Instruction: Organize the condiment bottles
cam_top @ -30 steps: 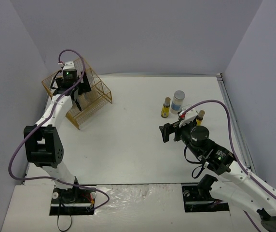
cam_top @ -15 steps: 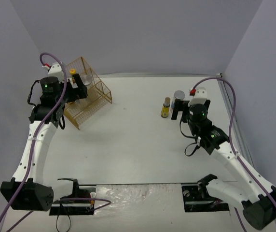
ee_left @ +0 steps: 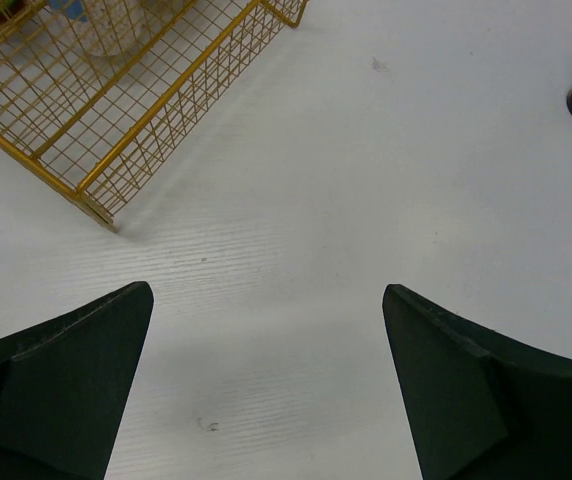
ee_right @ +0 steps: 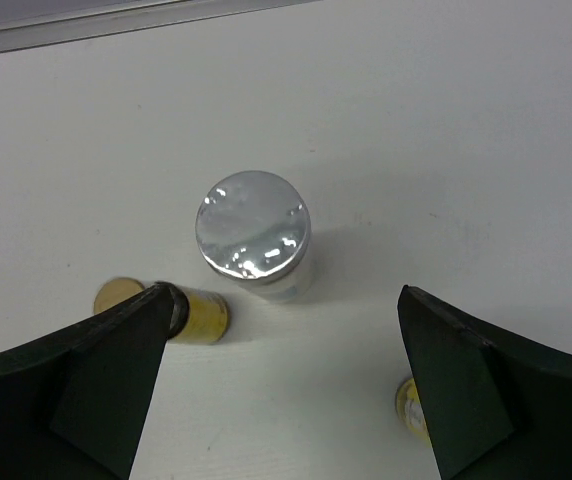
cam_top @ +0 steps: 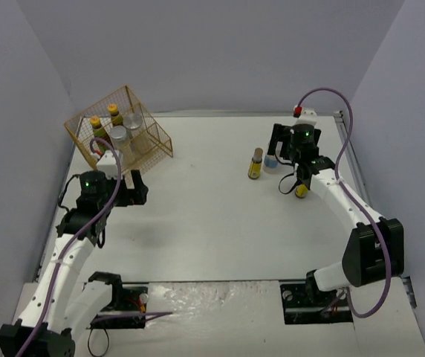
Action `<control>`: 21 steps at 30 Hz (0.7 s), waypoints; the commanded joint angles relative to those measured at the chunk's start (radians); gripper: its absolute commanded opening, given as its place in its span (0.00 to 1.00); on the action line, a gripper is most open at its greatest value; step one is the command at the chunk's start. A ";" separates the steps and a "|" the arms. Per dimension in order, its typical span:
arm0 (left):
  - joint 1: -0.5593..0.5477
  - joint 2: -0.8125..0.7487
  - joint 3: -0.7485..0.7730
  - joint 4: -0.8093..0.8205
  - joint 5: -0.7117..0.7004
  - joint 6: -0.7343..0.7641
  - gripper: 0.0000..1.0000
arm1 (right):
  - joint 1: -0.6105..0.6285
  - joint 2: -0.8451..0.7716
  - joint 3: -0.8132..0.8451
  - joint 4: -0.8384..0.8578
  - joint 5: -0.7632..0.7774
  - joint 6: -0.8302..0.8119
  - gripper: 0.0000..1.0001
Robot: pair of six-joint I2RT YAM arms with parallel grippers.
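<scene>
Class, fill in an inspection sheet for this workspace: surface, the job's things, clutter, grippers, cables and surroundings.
Surface: white table, a few faint marks.
Job's things: wire basket holds two yellow-capped bottles and two silver-lidded jars; outside it are one jar and two bottles.
Clutter: nothing seen.
Grippers: left gripper open, empty, near the basket; right gripper open, aimed at that jar.
Cables: purple cable along each arm.
Surroundings: plain grey walls on three sides.

Bottles (ee_right: 198,313) flank the jar (ee_right: 254,235); far side open.
</scene>
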 commanded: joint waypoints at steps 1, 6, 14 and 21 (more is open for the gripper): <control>-0.014 -0.014 0.048 0.056 -0.080 0.043 0.97 | -0.033 0.112 0.116 0.131 -0.088 -0.014 0.90; -0.016 -0.014 0.043 0.060 -0.085 0.038 0.97 | -0.044 0.206 0.170 0.133 -0.115 -0.038 0.86; -0.016 -0.006 0.043 0.063 -0.073 0.033 0.97 | -0.055 0.290 0.178 0.144 -0.145 -0.034 0.83; -0.016 0.005 0.043 0.063 -0.066 0.034 0.97 | -0.079 0.287 0.135 0.171 -0.144 -0.032 0.64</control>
